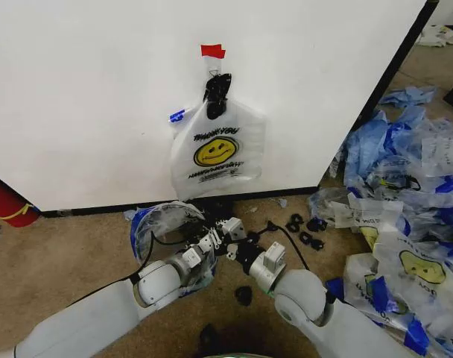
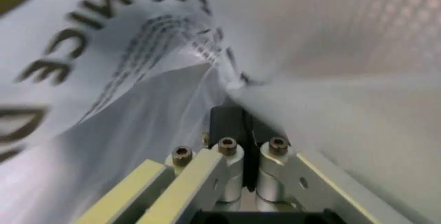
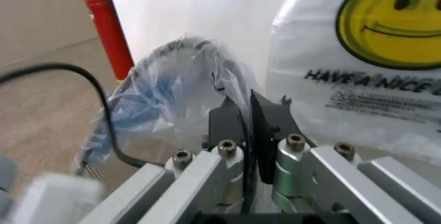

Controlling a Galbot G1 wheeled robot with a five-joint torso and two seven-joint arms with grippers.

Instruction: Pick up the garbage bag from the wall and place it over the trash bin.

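The garbage bag (image 1: pixel 165 221), thin clear-white plastic with blue strips, is bunched low at the foot of the wall over the trash bin (image 3: pixel 97 165), whose dark mesh side shows under the film. My left gripper (image 1: pixel 212 237) is at the bag's right edge. In the left wrist view it (image 2: pixel 234 114) is shut on a fold of the bag (image 2: pixel 138 131), with black print close by. My right gripper (image 1: pixel 235 253) sits just to the right of the left one, and it (image 3: pixel 247 116) pinches the bag's film (image 3: pixel 165 95).
A second smiley bag (image 1: pixel 217 149) hangs on the white wall from a black clip (image 1: pixel 215 91) under red tape. A red cylinder (image 1: pixel 7 205) stands at the far left. Loose bags (image 1: pixel 405 209) pile up on the right, and black clips (image 1: pixel 305 227) lie on the carpet.
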